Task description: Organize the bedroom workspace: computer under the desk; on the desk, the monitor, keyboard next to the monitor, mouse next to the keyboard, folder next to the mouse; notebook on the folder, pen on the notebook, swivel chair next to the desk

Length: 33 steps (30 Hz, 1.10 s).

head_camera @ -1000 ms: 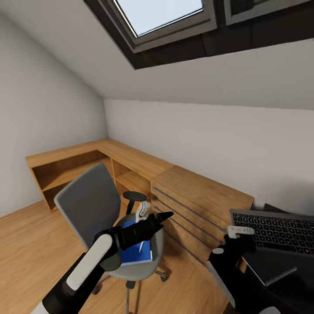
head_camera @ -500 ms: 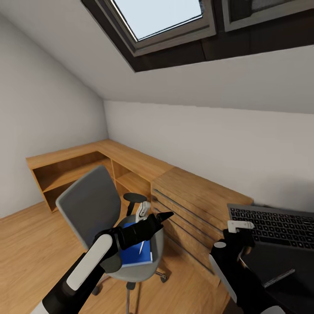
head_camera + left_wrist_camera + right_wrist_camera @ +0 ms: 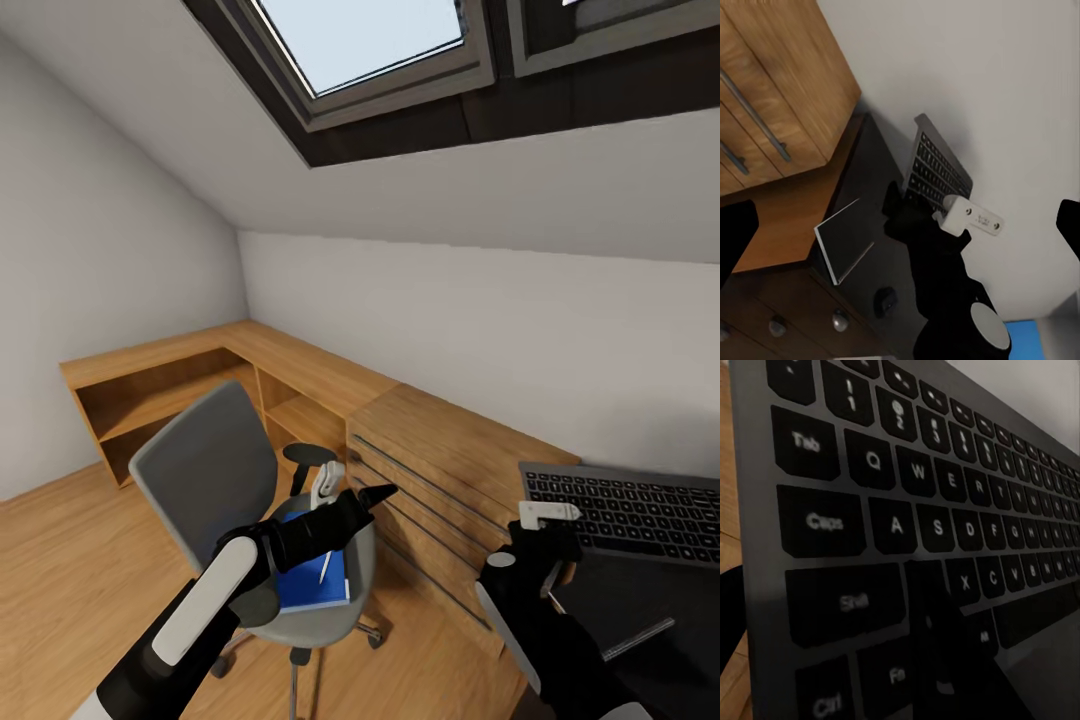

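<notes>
The slim dark-grey keyboard with black keys [image 3: 625, 512] is at four o'clock in the head view, its near-left corner at the right gripper [image 3: 545, 545]. In the right wrist view one dark finger [image 3: 937, 652] lies across the keyboard [image 3: 907, 532] over its lower key rows, so the gripper looks closed on that edge. In the left wrist view the keyboard [image 3: 937, 169] tilts above the glossy black desk top [image 3: 862, 202], where the thin dark-grey glossy notebook [image 3: 844, 238] lies.

At seven o'clock, the grey padded swivel chair [image 3: 205, 470] carries the flat bright-blue folder [image 3: 312, 580] with the thin white pen [image 3: 324, 567] on it. The left gripper [image 3: 378, 494] hovers above the chair seat; how wide its fingers stand I cannot tell. A light wooden drawer chest [image 3: 450, 470] stands between chair and desk.
</notes>
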{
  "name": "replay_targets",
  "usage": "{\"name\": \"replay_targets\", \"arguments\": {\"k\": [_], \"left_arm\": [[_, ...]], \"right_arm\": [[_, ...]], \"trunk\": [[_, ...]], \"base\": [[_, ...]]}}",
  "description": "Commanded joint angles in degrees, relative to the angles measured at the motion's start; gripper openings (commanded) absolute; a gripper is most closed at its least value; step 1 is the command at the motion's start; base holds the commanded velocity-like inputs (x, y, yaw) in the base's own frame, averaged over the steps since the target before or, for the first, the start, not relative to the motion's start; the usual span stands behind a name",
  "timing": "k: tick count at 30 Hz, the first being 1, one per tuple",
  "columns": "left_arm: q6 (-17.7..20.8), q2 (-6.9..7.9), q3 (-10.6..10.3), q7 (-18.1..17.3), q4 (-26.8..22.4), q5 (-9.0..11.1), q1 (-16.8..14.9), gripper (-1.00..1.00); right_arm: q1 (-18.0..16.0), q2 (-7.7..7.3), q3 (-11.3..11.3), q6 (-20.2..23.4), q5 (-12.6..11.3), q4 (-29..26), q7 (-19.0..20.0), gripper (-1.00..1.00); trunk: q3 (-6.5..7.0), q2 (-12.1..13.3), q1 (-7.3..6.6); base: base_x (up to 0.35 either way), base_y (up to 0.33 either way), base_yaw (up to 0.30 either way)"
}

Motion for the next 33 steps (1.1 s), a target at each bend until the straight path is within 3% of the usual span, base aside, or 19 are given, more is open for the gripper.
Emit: {"name": "replay_targets", "arguments": {"k": [1, 7, 8, 9, 22, 33], "left_arm": [[0.00, 0.03, -0.02, 0.49, -0.08, 0.61, -0.06, 1.00], [-0.03, 0.03, 0.21, 0.27, -0.08, 0.67, -0.06, 1.00], [-0.01, 0.03, 0.21, 0.28, -0.08, 0.65, -0.06, 1.00], [-0.01, 0.03, 0.20, 0.29, -0.08, 0.65, -0.06, 1.00], [-0.01, 0.03, 0.07, 0.34, -0.08, 0.66, -0.06, 1.00], [-0.01, 0.03, 0.16, 0.40, -0.08, 0.64, -0.06, 1.00]], "right_arm": [[-0.07, -0.03, 0.29, 0.35, -0.44, -0.04, -0.54, -1.00], [-0.07, 0.14, 0.47, 0.28, -0.34, -0.11, -1.29, -1.00], [-0.01, 0.27, 2.77, 0.23, -0.35, 0.02, -2.73, -1.00], [0.00, 0.27, 2.93, 0.22, -0.35, 0.04, -2.81, -1.00], [0.02, 0.28, 3.26, 0.25, -0.35, 0.10, -2.96, -1.00], [0.02, 0.36, 3.37, 0.40, -0.30, 0.17, -2.96, -1.00]], "trunk": [[-0.08, -0.05, 0.01], [-0.08, -0.05, 0.01], [-0.08, -0.05, 0.01], [-0.08, -0.05, 0.01], [0.15, -0.05, 0.01], [0.16, -0.05, 0.01]], "base": [[0.000, 0.000, 0.000], [-0.001, 0.000, 0.000], [-0.315, 0.000, 0.000], [-0.322, 0.000, 0.000], [-0.333, -0.013, -0.138], [-0.288, -0.177, -0.026]]}}
